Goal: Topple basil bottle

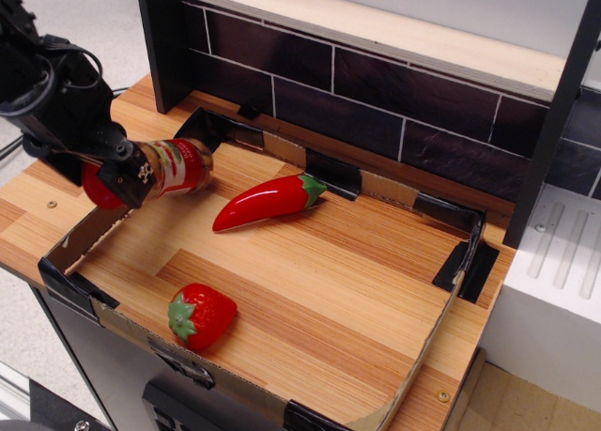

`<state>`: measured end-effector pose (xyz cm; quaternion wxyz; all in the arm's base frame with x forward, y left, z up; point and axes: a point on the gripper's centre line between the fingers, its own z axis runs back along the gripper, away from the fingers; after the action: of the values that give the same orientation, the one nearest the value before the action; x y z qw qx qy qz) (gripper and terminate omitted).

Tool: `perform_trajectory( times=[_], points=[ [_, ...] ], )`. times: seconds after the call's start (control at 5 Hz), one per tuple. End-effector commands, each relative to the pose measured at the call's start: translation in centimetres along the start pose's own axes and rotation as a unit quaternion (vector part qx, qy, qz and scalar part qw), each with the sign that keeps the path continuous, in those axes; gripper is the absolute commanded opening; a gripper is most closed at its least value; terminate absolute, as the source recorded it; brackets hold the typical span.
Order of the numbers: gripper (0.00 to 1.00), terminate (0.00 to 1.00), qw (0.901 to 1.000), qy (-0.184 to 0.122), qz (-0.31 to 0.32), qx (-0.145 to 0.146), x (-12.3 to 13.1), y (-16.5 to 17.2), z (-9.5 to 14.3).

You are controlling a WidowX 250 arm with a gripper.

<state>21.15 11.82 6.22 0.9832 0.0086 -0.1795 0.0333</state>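
The basil bottle point(174, 165), a clear jar with a red cap and a red-and-white label, lies nearly on its side at the tray's left wall, cap pointing left. My black gripper point(120, 176) is shut on its cap end and holds it over the cardboard wall. Whether the jar's base touches the wooden floor I cannot tell. The arm comes in from the upper left.
A glossy red chili pepper point(266, 202) lies just right of the bottle. A strawberry point(200, 315) sits near the front wall. The low cardboard tray wall point(80, 238) runs under the gripper. A dark tiled back wall point(376, 98) stands behind.
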Motion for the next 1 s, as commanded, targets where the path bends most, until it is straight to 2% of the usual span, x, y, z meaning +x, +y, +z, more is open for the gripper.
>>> perform_trajectory(
  times=[0.0,0.2,0.4,0.6,0.8],
  points=[
    [0.00,0.00,0.9957,0.047,0.041,0.069,-0.5,-0.4,-0.2],
    [0.00,0.00,0.9918,0.093,0.045,0.075,-0.7,-0.4,-0.7],
    [1.00,0.00,0.9902,0.105,0.056,0.074,-0.5,0.0,-0.6],
    [1.00,0.00,0.9904,0.112,0.059,0.056,0.1,0.2,0.3],
    [1.00,0.00,0.9931,0.095,0.055,0.040,0.6,0.3,1.3]
  ],
)
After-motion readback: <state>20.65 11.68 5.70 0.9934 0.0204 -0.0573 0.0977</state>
